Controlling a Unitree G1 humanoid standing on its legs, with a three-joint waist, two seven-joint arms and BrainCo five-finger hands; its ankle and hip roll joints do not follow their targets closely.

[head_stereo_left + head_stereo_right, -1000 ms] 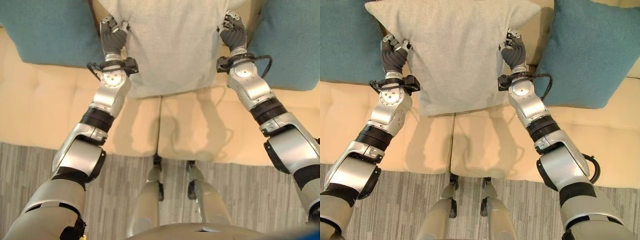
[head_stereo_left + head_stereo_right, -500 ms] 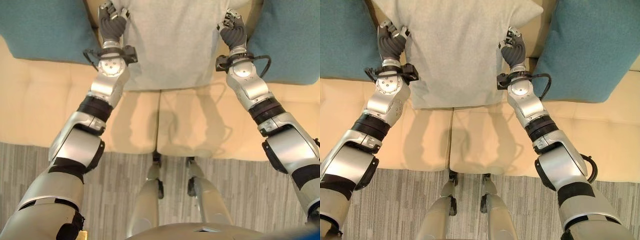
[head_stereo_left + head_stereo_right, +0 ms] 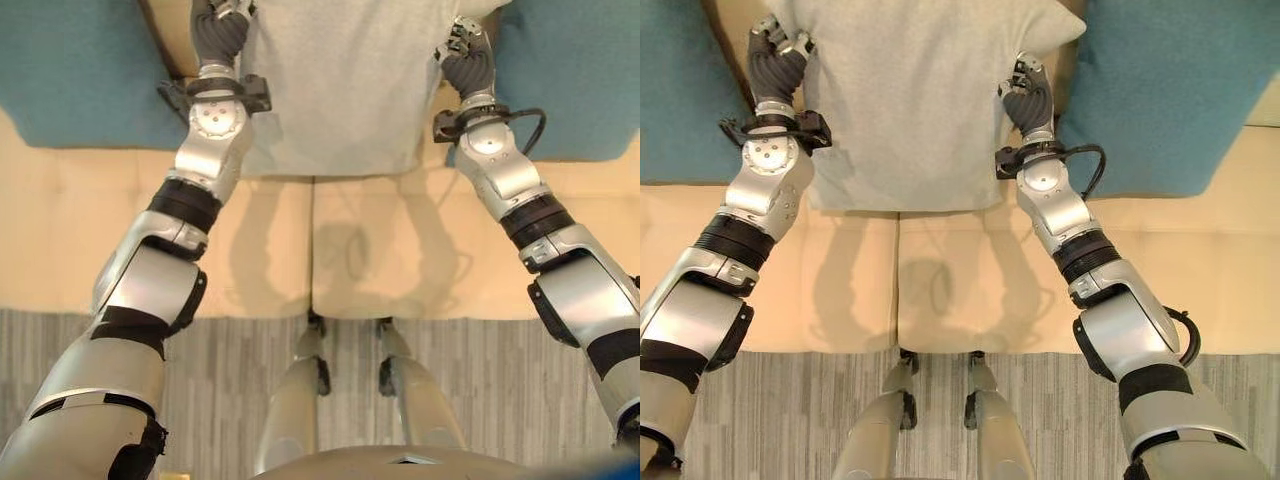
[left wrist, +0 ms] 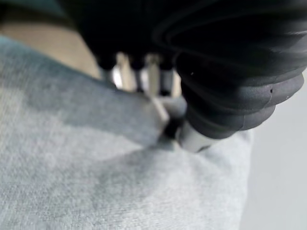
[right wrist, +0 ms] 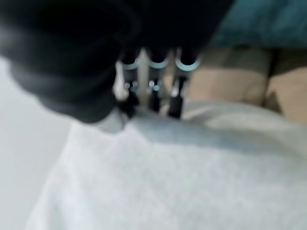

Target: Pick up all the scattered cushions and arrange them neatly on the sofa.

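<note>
A light grey cushion [image 3: 335,80] stands against the sofa's backrest, its lower edge on the beige seat [image 3: 380,250]. My left hand [image 3: 218,30] grips its left edge and my right hand [image 3: 467,62] grips its right edge. In the left wrist view the thumb presses the front of the grey cushion [image 4: 96,182] while the fingers [image 4: 125,76] curl behind its edge. The right wrist view shows the same pinch, with dark-tipped fingers [image 5: 152,91] over the rim of the cushion [image 5: 168,177]. A teal cushion [image 3: 80,70] leans at the left and another teal cushion [image 3: 575,70] at the right.
The beige sofa seat stretches across the view, with a seam [image 3: 313,240] down the middle under the grey cushion. A grey striped floor [image 3: 230,380] lies in front of the sofa's front edge.
Both hands have carried the grey cushion farther back toward the backrest. My left arm has stretched out more. The view has also shifted a little.
</note>
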